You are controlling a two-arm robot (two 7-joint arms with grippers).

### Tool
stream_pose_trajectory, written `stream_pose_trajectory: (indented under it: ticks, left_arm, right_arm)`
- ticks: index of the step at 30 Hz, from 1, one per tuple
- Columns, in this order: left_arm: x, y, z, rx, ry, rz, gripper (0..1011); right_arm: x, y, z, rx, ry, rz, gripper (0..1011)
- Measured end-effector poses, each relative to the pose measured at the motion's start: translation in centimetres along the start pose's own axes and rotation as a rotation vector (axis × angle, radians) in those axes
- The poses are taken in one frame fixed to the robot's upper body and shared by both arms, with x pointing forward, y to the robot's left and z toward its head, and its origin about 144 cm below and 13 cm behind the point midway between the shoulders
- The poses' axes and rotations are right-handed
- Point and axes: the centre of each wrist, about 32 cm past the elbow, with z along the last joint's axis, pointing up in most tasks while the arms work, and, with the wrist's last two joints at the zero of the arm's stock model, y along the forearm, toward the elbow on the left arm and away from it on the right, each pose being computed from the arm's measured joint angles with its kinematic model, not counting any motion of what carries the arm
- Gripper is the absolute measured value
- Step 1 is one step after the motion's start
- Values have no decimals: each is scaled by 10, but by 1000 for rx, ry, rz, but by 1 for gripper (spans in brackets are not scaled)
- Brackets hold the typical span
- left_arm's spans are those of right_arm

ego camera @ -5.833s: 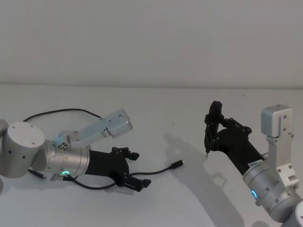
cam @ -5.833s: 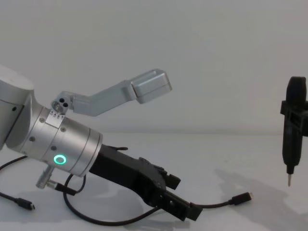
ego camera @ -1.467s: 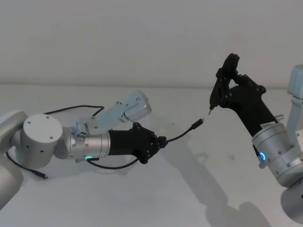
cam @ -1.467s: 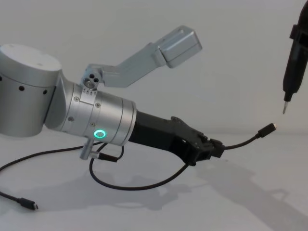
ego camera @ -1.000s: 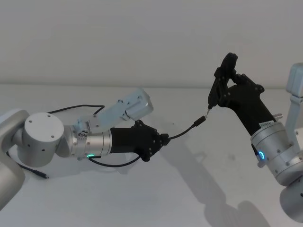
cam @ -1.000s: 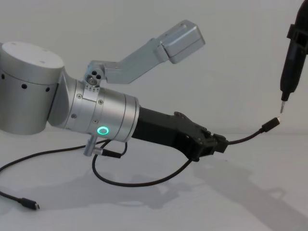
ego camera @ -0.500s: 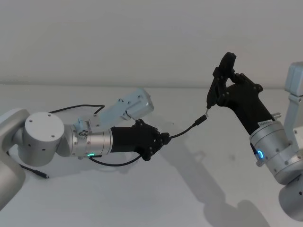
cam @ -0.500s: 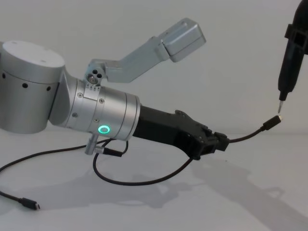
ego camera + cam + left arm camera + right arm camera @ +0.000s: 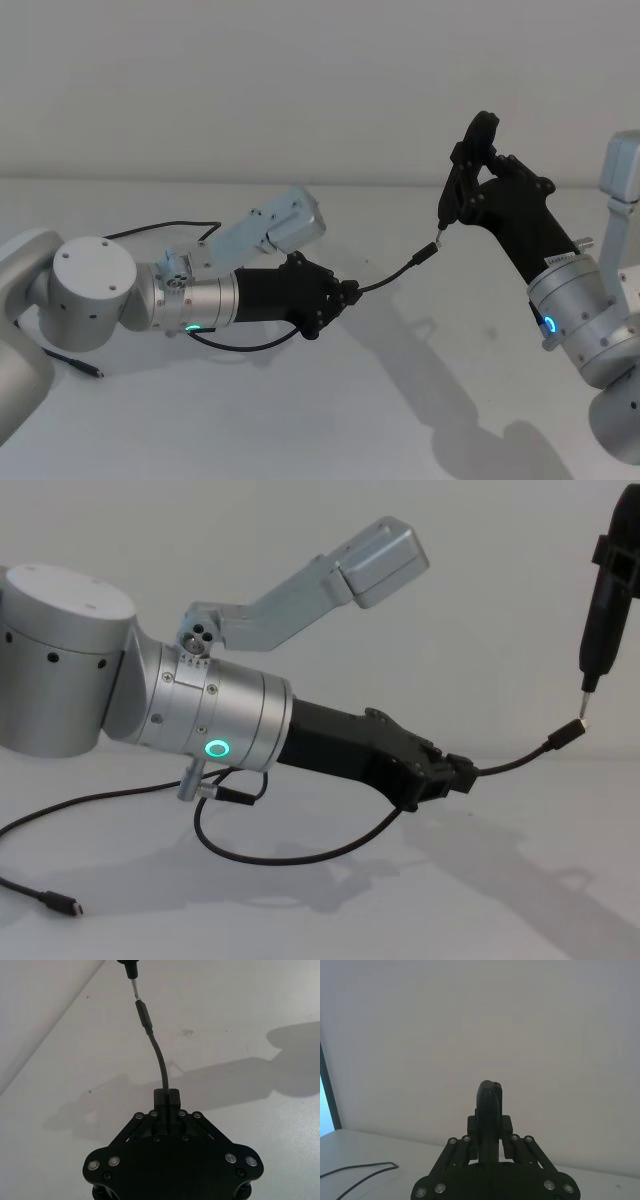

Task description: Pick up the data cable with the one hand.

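I have the data cable (image 9: 385,283) lifted: its free end arches up and forward out of the jaws of my left gripper (image 9: 343,297), and the small plug (image 9: 566,733) at its tip hangs in the air well above the surface (image 9: 330,420). In the left wrist view the cable (image 9: 161,1062) curves out from between the jaws, which are closed tight on it a short way back from the plug (image 9: 142,1013). So I judge the pick done; what is left is only to keep the hold. Behind the jaws the rest of the cable (image 9: 290,855) droops in a loop down to the surface under the wrist. Just ahead of the plug is the pointed tip of the pen-like tool (image 9: 462,180), which my right gripper (image 9: 490,1132) has its jaws clamped around, upright; tip and plug look to be touching or nearly so, I cannot say which. That tool is the one thing close enough to knock the plug. More of the same cable trails on the surface behind the left arm, and a second small plug (image 9: 60,906) lies nearer to me by the left edge, clear of the work.
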Motion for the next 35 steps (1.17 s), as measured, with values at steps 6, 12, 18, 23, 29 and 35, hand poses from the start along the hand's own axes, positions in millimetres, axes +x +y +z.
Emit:
stream_pose_trajectory:
  ticks: [6,12,18,23,29,35]
  left_arm:
    - [0,0,0,0,0,0,41]
    - [0,0,0,-1,0,0,41]
    - [0,0,0,0,0,0,41]
    - [0,0,0,-1,0,0,41]
    - [0,0,0,-1,0,0,41]
    - [0,0,0,0,0,0,42]
  right_arm:
    - [1,1,-1,-2,-3,-1,275]
    - [2,1,-2,-5,-4,0,275]
    - [2,2,-2,-6,-5,0,274]
    - [2,2,-2,-7,-5,0,274]
    - [2,2,-2,-8,-5,2,275]
    - [2,2,-2,-9,-5,2,274]
